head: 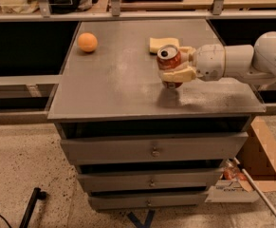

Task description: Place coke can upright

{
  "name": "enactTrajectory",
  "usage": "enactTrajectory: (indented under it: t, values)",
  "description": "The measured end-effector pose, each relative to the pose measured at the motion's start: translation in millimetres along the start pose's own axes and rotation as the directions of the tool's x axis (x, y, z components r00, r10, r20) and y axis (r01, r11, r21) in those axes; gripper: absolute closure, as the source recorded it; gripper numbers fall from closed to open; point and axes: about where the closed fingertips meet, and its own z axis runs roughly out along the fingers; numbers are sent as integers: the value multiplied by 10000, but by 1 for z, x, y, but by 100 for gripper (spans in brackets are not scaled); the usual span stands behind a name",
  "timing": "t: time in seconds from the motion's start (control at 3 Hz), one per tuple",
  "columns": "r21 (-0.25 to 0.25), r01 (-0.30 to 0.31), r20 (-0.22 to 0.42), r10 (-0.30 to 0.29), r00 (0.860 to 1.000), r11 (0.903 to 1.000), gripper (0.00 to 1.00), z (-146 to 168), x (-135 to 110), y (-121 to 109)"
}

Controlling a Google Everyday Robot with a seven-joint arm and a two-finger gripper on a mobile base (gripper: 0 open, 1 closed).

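Gripper (pixel 175 64) clamped round coke can (pixel 168 61), can slightly tilted, base just at the table (pixel 114 80); placing step, next straighten, set flat, let go

No text, brand or number can be read anywhere; the red coke can (pixel 169 63), right of centre in the frame, shows no legible lettering; the gripper (pixel 175 64) clasps it there; dark print on the white carton (pixel 225 192) at lower right is illegible.
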Motion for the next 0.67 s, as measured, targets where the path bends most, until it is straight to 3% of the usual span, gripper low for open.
enactTrajectory:
  t: [0.67]
  values:
    - [684,-1256,978,1186,9881,9897,59,-3,7,11]
